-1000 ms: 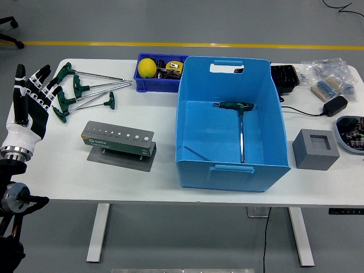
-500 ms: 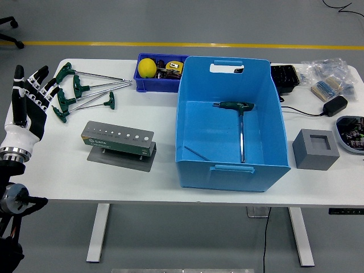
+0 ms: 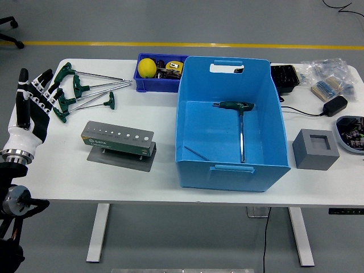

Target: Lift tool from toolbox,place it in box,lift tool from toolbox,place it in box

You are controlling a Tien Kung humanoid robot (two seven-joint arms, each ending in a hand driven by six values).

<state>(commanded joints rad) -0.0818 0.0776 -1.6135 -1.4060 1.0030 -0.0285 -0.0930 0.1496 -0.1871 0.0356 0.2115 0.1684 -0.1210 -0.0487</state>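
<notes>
One robot hand (image 3: 33,108) — the left — is up at the worktop's (image 3: 68,176) left edge, fingers spread, holding nothing. Green-handled tools (image 3: 85,91) lie just beside it. One tool (image 3: 241,122) is already in the blue box (image 3: 187,153) — grabbing another looks like the next job.

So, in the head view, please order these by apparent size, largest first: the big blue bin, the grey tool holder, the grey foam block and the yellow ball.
1. big blue bin
2. grey tool holder
3. grey foam block
4. yellow ball

The ball sits farther from the camera, but it looks clearly smallest anyway.
</notes>
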